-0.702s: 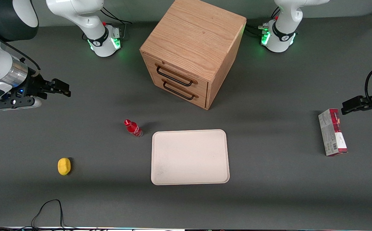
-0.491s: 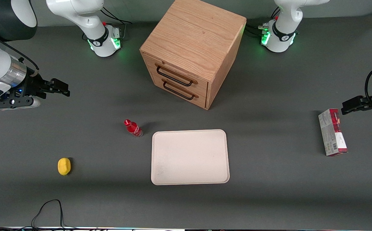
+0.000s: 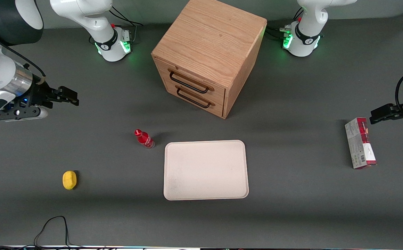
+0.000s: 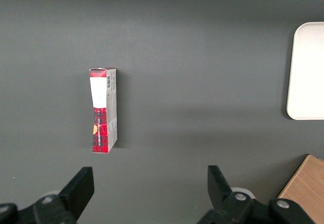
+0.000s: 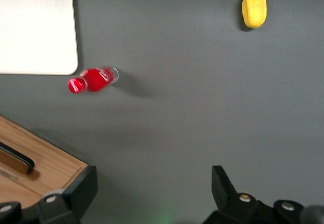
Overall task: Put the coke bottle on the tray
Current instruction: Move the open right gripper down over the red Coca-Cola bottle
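Red and small, the coke bottle [image 3: 144, 138] lies on its side on the grey counter [image 3: 292, 201], just beside the corner of the cream tray [image 3: 206, 169] that lies toward my working end and farther from the front camera, not touching its rim. In front of the wooden cabinet [image 3: 208, 55] the tray lies flat. My end effector [image 3: 70, 97] hangs above the counter with fingers spread wide and holding nothing, well apart from the bottle, with a yellow lemon [image 3: 69, 180] nearer the front camera.
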Motion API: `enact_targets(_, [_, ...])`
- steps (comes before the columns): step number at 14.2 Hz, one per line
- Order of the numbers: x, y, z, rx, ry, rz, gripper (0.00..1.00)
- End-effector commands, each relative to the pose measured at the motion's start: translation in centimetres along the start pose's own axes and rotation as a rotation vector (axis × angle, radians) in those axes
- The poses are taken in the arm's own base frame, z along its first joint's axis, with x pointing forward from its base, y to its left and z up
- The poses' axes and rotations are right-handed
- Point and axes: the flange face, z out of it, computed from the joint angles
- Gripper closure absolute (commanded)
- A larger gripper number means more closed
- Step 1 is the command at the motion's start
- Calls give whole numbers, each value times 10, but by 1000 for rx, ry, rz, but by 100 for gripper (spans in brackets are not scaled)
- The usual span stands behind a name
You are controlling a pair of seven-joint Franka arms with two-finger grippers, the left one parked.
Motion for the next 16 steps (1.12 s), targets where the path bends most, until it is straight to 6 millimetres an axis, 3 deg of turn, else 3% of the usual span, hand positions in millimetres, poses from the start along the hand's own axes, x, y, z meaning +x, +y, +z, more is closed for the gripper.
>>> enact_targets(1, [12, -64, -9, 9, -15, 45, 0])
enact_targets(4, [-5, -133, -6, -3, -16, 96, 0])
enact_targets(6, [-14, -153, -3, -9, -25, 105, 0])
enact_targets(8, [-18, -157, 2, -14, -48, 114, 0])
enact_targets(11, [-26, -148, 16, -15, -77, 112, 0])
enact_targets(16, [-12, -142, 81, -6, -52, 125, 0])
